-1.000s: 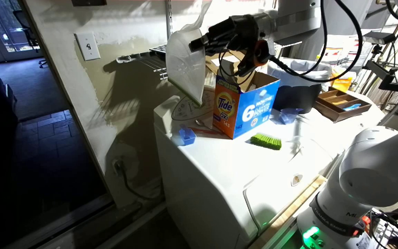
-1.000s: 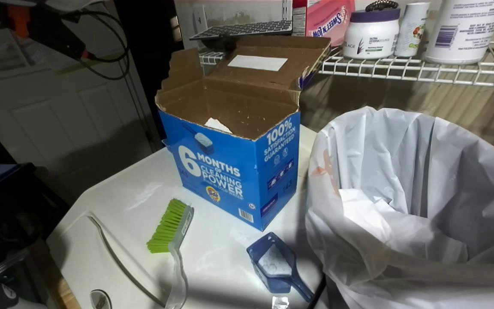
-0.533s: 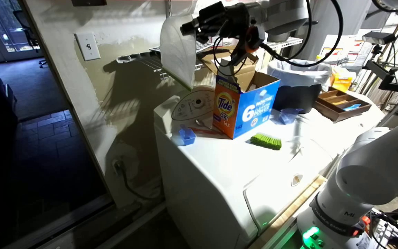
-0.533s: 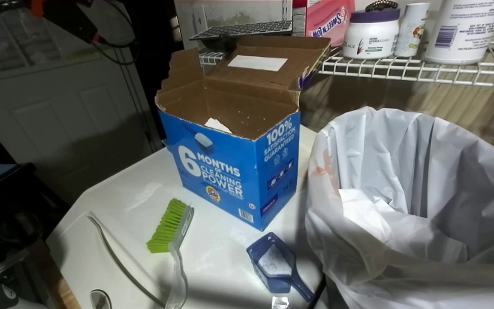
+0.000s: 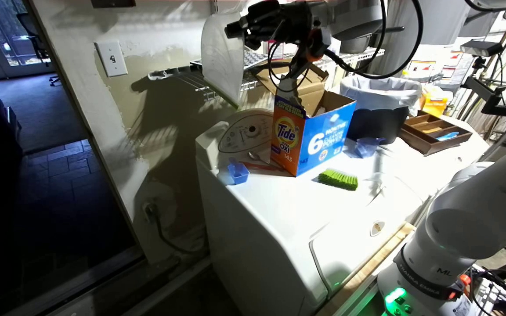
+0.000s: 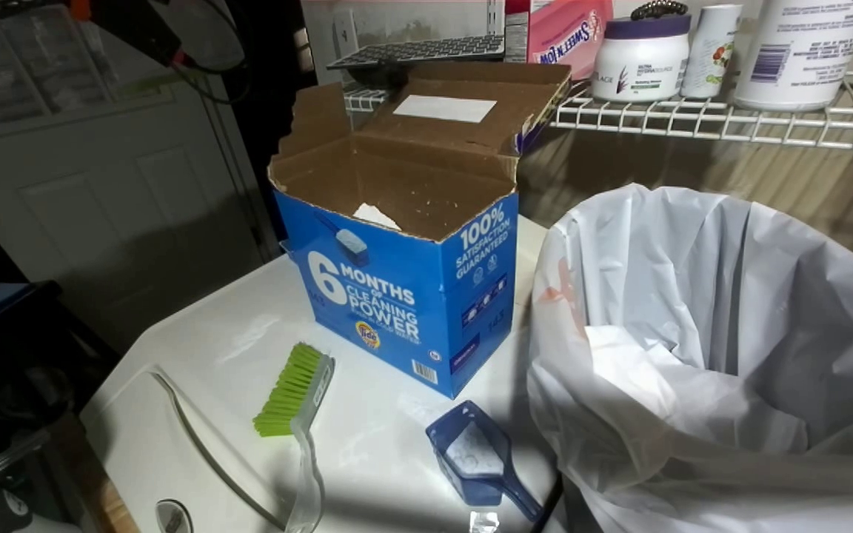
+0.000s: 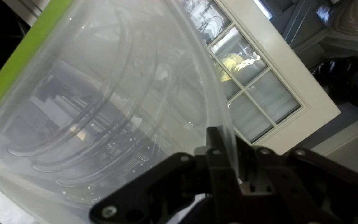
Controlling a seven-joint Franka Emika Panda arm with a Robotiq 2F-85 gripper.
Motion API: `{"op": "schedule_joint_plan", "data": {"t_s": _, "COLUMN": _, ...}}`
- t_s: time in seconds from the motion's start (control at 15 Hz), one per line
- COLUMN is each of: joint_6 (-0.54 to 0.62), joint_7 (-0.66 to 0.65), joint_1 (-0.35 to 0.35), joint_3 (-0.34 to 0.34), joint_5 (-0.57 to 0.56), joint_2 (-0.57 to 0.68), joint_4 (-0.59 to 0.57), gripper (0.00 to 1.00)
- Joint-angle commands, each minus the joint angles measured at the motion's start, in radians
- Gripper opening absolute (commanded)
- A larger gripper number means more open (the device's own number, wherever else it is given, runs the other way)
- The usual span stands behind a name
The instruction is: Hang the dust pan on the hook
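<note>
The dust pan (image 5: 221, 52) is a translucent pale scoop with a green lip. In an exterior view it hangs upright in the air near the wall, lip down, its handle faint at the top edge. My gripper (image 5: 240, 34) is shut on the pan's side rim. In the wrist view the dust pan (image 7: 129, 81) fills the left half, and its rim runs between the two fingers of the gripper (image 7: 232, 140). In an exterior view only dark parts of the arm show at the top left; the pan is out of that view. I cannot make out a hook.
A wire shelf (image 5: 187, 79) juts from the wall behind the pan. An open detergent box (image 5: 312, 136) stands on the white appliance (image 5: 275, 206) below. A lined bin (image 6: 634, 414), green brush (image 6: 295, 389) and blue scoop (image 6: 474, 451) are also there. A light switch (image 5: 111, 59) is on the wall.
The gripper and the dust pan have moved up and to the left, closer to the wall, with less motion in the last half second. Box, brush and scoops have not moved.
</note>
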State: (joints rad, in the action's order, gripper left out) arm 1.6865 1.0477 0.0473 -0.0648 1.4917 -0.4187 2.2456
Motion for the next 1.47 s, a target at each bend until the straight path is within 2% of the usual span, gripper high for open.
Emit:
{"op": "schedule_joint_plan", "data": {"t_s": 0.0, "joint_6": -0.024, "joint_7": 0.057, "joint_1": -0.029, "joint_3": 0.021, "joint_5": 0.033, "joint_2": 0.02, "joint_4": -0.016, "gripper": 0.02}}
{"op": "schedule_joint_plan", "data": {"t_s": 0.27, "joint_6": -0.105, "joint_7": 0.182, "joint_1": -0.026, "joint_3": -0.001, "joint_5": 0.078, "joint_2": 0.086, "joint_4": -0.101, "gripper": 0.02}}
{"op": "schedule_joint_plan", "data": {"t_s": 0.47, "joint_6": -0.218, "joint_7": 0.225, "joint_1": -0.028, "joint_3": -0.008, "joint_5": 0.081, "joint_2": 0.152, "joint_4": -0.178, "gripper": 0.02}}
{"op": "schedule_joint_plan", "data": {"t_s": 0.67, "joint_6": -0.346, "joint_7": 0.205, "joint_1": -0.034, "joint_3": -0.006, "joint_5": 0.042, "joint_2": 0.236, "joint_4": -0.275, "gripper": 0.02}}
{"op": "schedule_joint_plan", "data": {"t_s": 0.87, "joint_6": -0.416, "joint_7": 0.171, "joint_1": -0.044, "joint_3": 0.007, "joint_5": -0.05, "joint_2": 0.305, "joint_4": -0.361, "gripper": 0.02}}
{"op": "schedule_joint_plan", "data": {"t_s": 0.93, "joint_6": -0.36, "joint_7": 0.196, "joint_1": -0.046, "joint_3": 0.01, "joint_5": 0.006, "joint_2": 0.235, "joint_4": -0.264, "gripper": 0.07}}
{"op": "schedule_joint_plan", "data": {"t_s": 1.13, "joint_6": -0.388, "joint_7": 0.196, "joint_1": -0.045, "joint_3": 0.013, "joint_5": -0.024, "joint_2": 0.286, "joint_4": -0.315, "gripper": 0.07}}
{"op": "schedule_joint_plan", "data": {"t_s": 1.4, "joint_6": -0.392, "joint_7": 0.194, "joint_1": -0.046, "joint_3": 0.012, "joint_5": -0.026, "joint_2": 0.292, "joint_4": -0.327, "gripper": 0.07}}
